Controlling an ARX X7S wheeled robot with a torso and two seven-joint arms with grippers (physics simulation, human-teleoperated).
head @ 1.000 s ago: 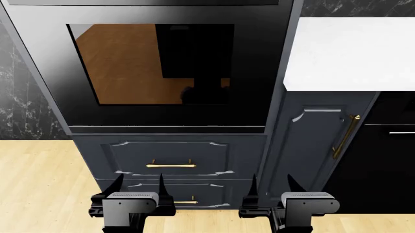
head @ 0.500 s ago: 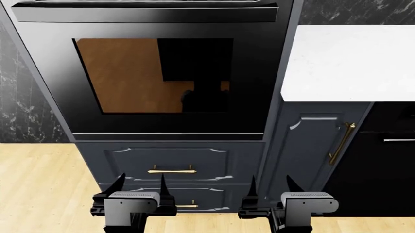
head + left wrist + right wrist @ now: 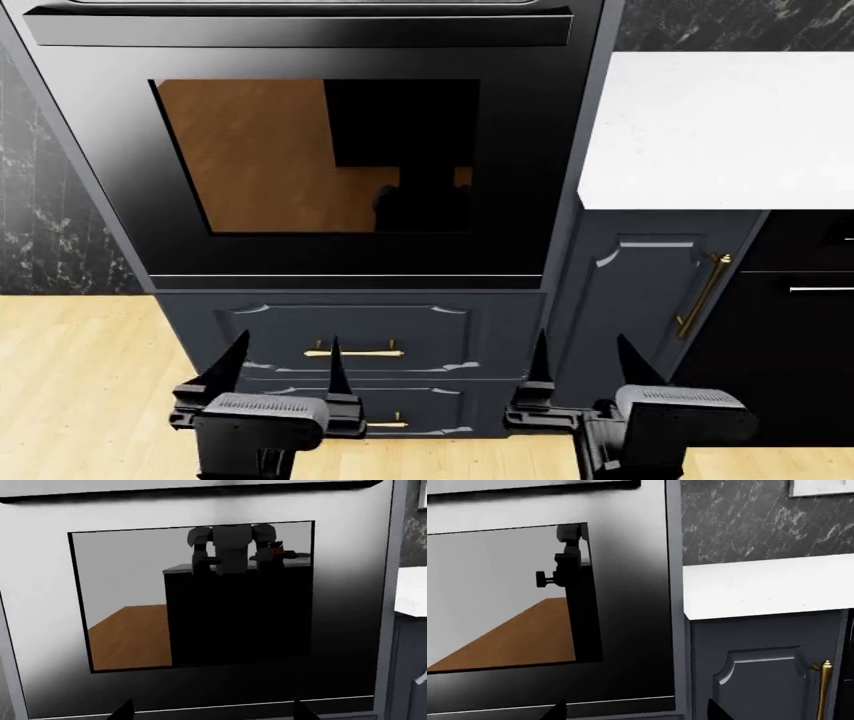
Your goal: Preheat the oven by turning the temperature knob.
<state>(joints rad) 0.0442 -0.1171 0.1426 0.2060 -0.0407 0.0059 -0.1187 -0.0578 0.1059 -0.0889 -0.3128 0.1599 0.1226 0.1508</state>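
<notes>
The glossy black oven (image 3: 107, 170) fills the upper left of the head view, with its glass window (image 3: 267, 155) and bar handle (image 3: 300, 28) at the top edge. The temperature knob and display panel are out of view. The oven door also shows in the left wrist view (image 3: 40, 605) and the right wrist view (image 3: 627, 605). My left gripper (image 3: 284, 362) and right gripper (image 3: 583, 360) are both open and empty, held low in front of the blue drawers, well below the oven window and apart from it.
Dark blue drawers with brass handles (image 3: 354, 350) sit under the oven. A blue cabinet door with a brass handle (image 3: 703, 295) stands to the right under a white countertop (image 3: 727, 130). A smaller black appliance front (image 3: 801, 340) is at far right. Wooden floor (image 3: 80, 390) lies below.
Both grippers have risen slightly and spread a little apart in the head view. Between the two earlier frames the view tilted up, bringing the oven's bar handle into sight.
</notes>
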